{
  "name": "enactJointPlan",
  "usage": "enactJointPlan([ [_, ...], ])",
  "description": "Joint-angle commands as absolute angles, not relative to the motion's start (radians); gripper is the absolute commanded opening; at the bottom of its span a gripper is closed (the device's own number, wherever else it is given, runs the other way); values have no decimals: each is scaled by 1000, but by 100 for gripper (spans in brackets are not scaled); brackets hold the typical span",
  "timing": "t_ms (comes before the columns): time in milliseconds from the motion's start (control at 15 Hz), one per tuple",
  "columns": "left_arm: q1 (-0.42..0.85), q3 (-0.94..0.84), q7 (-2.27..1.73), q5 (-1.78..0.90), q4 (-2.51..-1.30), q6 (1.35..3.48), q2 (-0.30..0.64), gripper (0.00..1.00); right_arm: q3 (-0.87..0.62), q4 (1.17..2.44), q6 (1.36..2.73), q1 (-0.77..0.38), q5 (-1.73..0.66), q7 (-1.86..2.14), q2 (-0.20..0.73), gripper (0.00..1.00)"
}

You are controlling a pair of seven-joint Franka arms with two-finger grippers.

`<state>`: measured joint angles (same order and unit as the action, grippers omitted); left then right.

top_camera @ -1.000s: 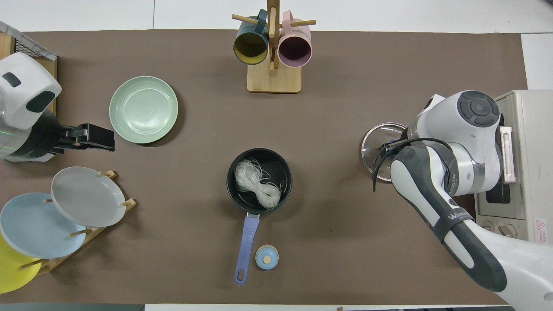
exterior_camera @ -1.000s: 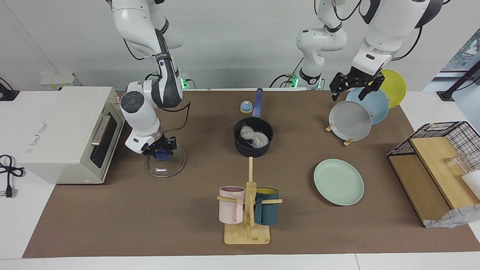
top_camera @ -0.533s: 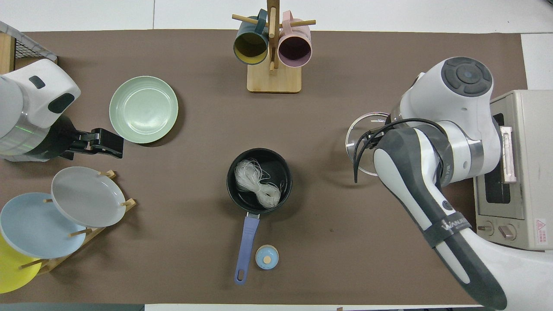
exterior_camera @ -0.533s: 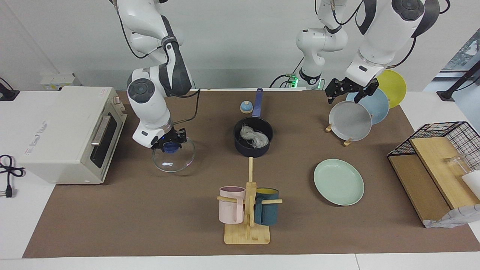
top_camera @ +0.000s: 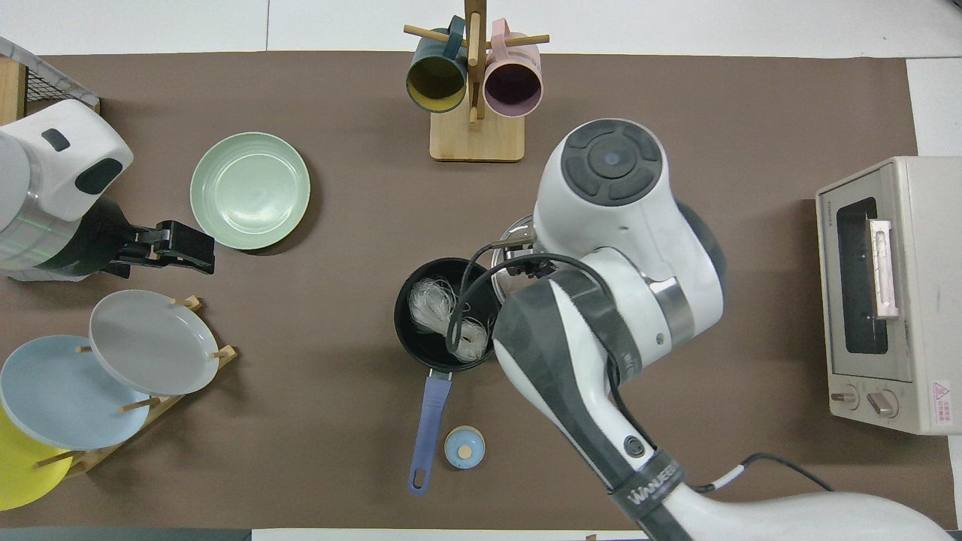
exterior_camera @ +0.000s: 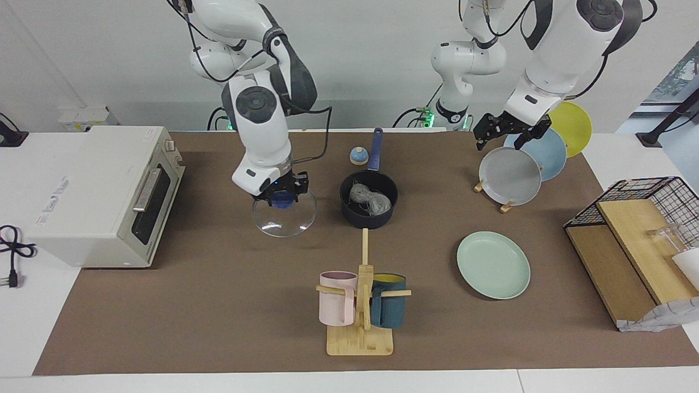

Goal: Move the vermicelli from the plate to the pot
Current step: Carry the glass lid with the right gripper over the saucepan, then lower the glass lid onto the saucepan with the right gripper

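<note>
Inventory of my two end effectors and what lies about them.

Right end effector (exterior_camera: 282, 197): clamped on the blue knob of a glass lid (exterior_camera: 284, 214), which I carry in the air, tilted, above the counter (exterior_camera: 191, 305) just beside the pot (exterior_camera: 368, 206), toward my right arm's end of it.

Left end effector (exterior_camera: 503, 134): fingers spread wide, holding nothing, hovering over the grey plate (exterior_camera: 510, 176) that stands in the wooden rack with a light blue plate (exterior_camera: 548, 152) and a yellow plate (exterior_camera: 576, 125).

Pot: dark navy, on the counter, its long blue handle (exterior_camera: 374, 149) pointing toward my bases.

Vermicelli (exterior_camera: 367, 200): whitish strands lying inside the pot, close by my right end effector.

Mint-green plate (exterior_camera: 493, 265): flat on the counter, bare, well below and apart from my left end effector.

Small blue bell (exterior_camera: 358, 156): beside the pot handle.

Mug stand (exterior_camera: 362, 305): wooden, with a pink mug (exterior_camera: 336, 297) and a dark teal mug (exterior_camera: 388, 307), well apart from both end effectors.

Toaster oven (exterior_camera: 95, 194): at my right arm's end of the counter.

Wire basket (exterior_camera: 641, 213): at my left arm's end.
</note>
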<state>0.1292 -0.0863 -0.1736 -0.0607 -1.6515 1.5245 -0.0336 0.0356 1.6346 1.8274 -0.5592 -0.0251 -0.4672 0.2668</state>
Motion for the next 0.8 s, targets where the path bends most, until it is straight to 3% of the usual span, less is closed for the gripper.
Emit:
enactJointPlan([
  [0,143,-71,-183,-64,-1626,1525,-23,100,38,1580,1862,-618,-28,-586,307,32],
  [400,137,-74,-183,-61,-1626,1525,-25,100,38,1580,1930,-745,-14,-722,371,32],
  [733,135,-75,-179,-39,-1626,1519,-26,100,38,1582,1950,-750,-15,-735,376,32],
])
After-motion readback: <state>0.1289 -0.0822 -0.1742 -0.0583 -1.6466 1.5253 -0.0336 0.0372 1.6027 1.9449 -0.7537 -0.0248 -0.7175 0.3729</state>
